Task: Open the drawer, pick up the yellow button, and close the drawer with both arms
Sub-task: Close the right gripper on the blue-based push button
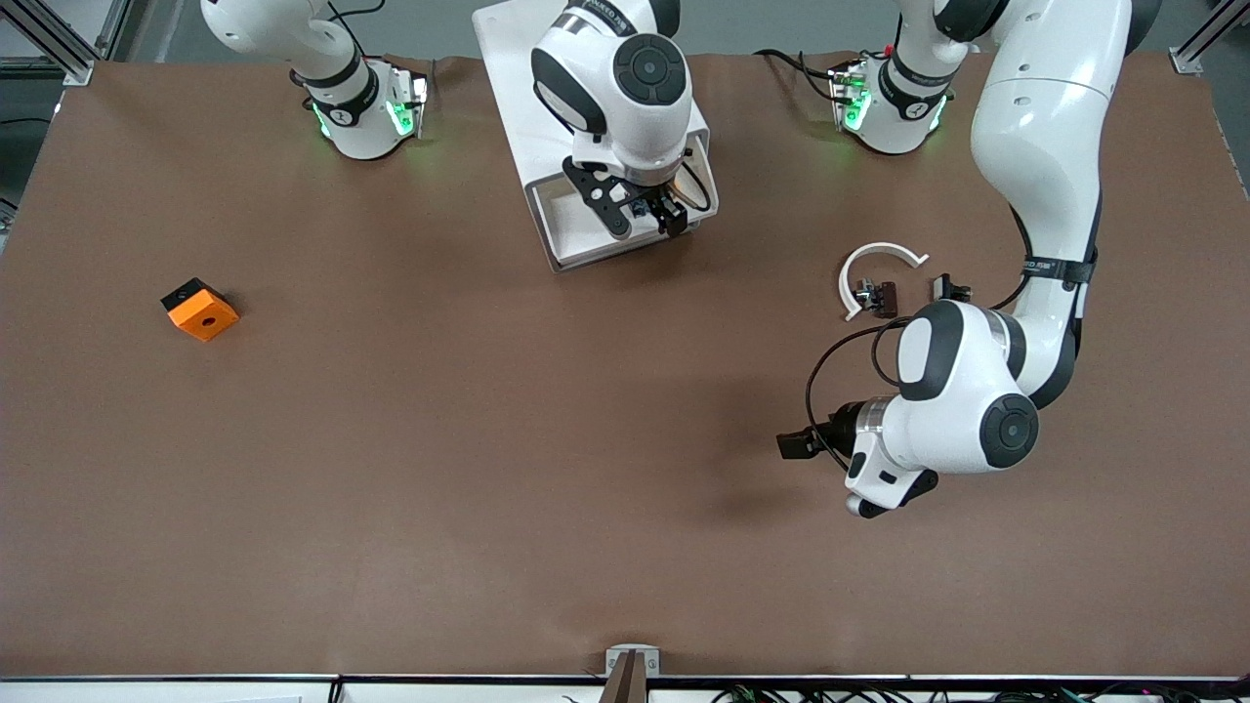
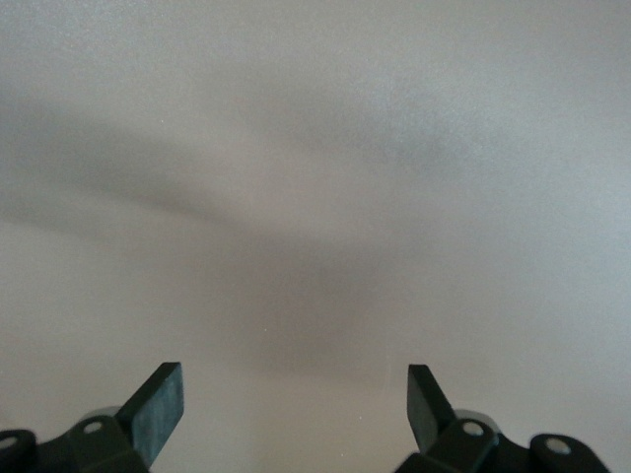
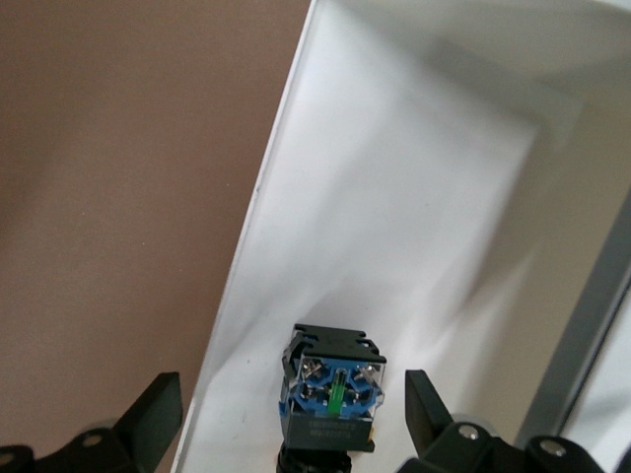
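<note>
you have one tiny blue-based push-button (image 3: pixel 331 394) lying in the open white drawer (image 1: pixel 576 220), between the right tool's (image 1: pixel 652 208) spread fingers. left tool (image 2: pixel 296 409), fingers apart, hovers over brown tabletop (image 1: pixel 488 439). one orange block (image 1: pixel 200 310) sits well away.

You have the drawer (image 1: pixel 571 239) pulled out of the cabinet (image 1: pixel 518 88) at the middle of the table's (image 1: pixel 391 488) edge where the arms' bases stand. The button (image 3: pixel 332 392) lies in the drawer, between the spread fingers of the right gripper (image 1: pixel 649 210) hanging over it. The block (image 1: pixel 200 310) sits near the table edge at the right arm's end. The arc (image 1: pixel 874 268) and clip parts (image 1: pixel 879 296) lie toward the left arm's end, farther from the front camera than the left gripper (image 1: pixel 796 444), which hangs over bare table, fingers apart.
</note>
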Motion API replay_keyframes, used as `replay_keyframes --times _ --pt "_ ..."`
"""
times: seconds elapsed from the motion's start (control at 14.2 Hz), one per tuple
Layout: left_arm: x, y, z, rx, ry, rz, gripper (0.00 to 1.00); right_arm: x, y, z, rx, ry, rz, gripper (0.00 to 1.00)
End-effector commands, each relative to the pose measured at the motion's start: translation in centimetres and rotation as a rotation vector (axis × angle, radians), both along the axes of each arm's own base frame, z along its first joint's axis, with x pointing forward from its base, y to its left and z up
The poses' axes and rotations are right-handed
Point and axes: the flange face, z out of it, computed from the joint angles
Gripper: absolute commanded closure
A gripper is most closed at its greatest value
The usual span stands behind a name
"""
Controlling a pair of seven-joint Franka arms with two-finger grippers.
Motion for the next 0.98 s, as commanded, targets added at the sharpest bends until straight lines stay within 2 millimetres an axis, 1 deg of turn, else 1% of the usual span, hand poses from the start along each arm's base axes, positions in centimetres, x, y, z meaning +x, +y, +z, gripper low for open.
replay_keyframes --times 0.0,0.07,0.49,0.56,0.7,0.84,0.91 --pt "-0.01 0.25 0.1 0.004 -0.012 -0.009 0.0 -0.43 1.0 0.22 0.008 0.01 -0.011 0.0" --pt "0.13 0.67 0.1 0.004 -0.012 -0.003 0.0 -0.34 0.97 0.24 0.009 0.008 -0.013 0.0" --pt "0.16 0.78 -0.02 0.004 -0.01 -0.002 0.0 -0.42 1.03 0.24 0.01 0.01 -0.009 0.0" --pt "0.16 0.78 -0.02 0.004 -0.01 -0.002 0.0 -0.44 1.01 0.23 0.01 0.011 -0.007 0.03" --pt "0.15 0.77 -0.12 0.003 -0.008 -0.001 0.0 -0.44 1.0 0.33 0.011 0.01 -0.006 0.17" --pt "0.18 0.88 -0.12 0.003 -0.008 0.001 0.0 -0.35 0.96 0.23 0.01 0.009 -0.002 0.28" --pt "0.18 0.88 -0.12 0.003 -0.008 0.001 0.0 -0.37 0.95 0.33 0.012 0.01 -0.003 0.32"
